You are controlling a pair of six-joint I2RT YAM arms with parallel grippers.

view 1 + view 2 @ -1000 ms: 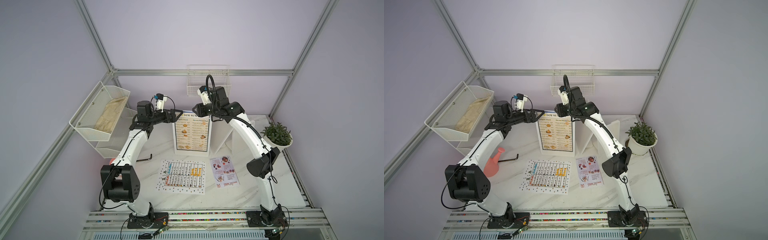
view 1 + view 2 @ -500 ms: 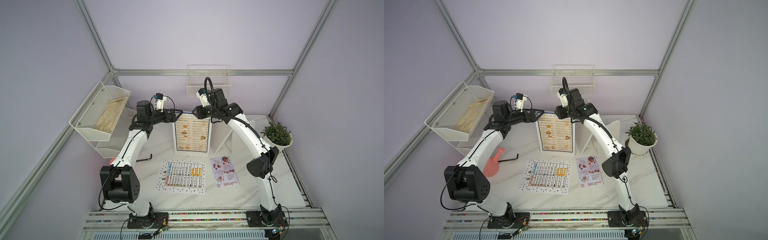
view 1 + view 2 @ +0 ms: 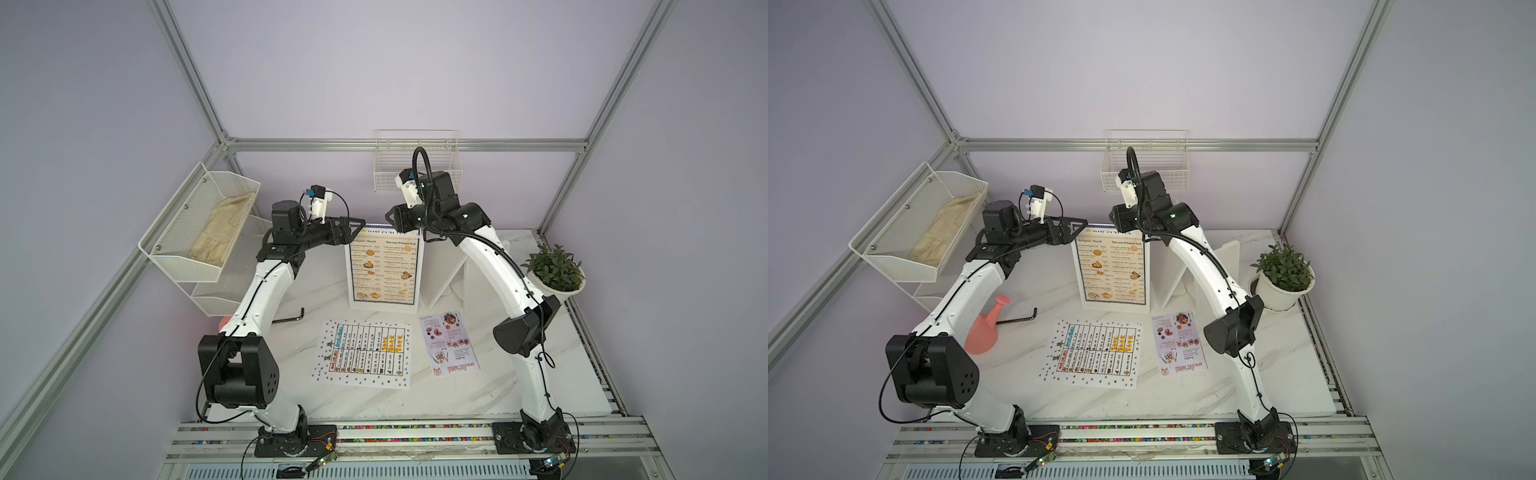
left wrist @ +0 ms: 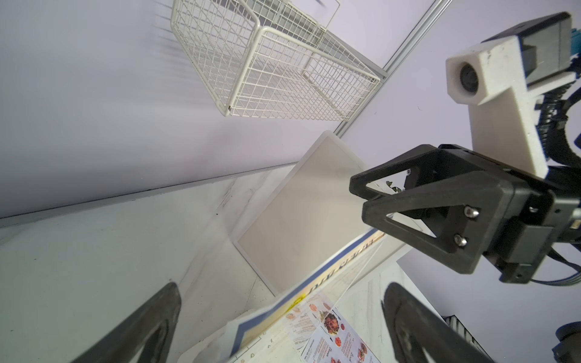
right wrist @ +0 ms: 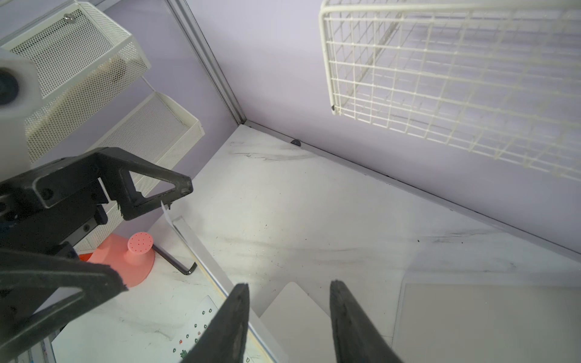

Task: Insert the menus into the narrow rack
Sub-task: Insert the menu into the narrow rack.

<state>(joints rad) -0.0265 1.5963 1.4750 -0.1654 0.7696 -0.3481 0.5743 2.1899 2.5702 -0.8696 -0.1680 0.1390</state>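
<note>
Little has shifted in the last second. The right gripper point(image 3: 389, 217) has stayed at the top edge of the Dim Sum menu point(image 3: 384, 270), and its jaws have eased slightly apart. In the right wrist view nothing sits between them, so we read it as released. The left gripper point(image 3: 358, 231) has held wide open at the menu's top left corner and clamps nothing.

The menu stands upright in the rack point(image 3: 448, 277), long axis vertical.

In a top view, the grid sheet point(image 3: 365, 353) lies flat at 6 o'clock from both grippers, long axis running 3 to 9. The leaflet point(image 3: 449, 345) lies at 5 o'clock, long axis roughly 12 to 6.

Judgement: the right arm is nearer the leaflet. The grid sheet lies about midway between the arms, slightly to the left arm's side.
</note>
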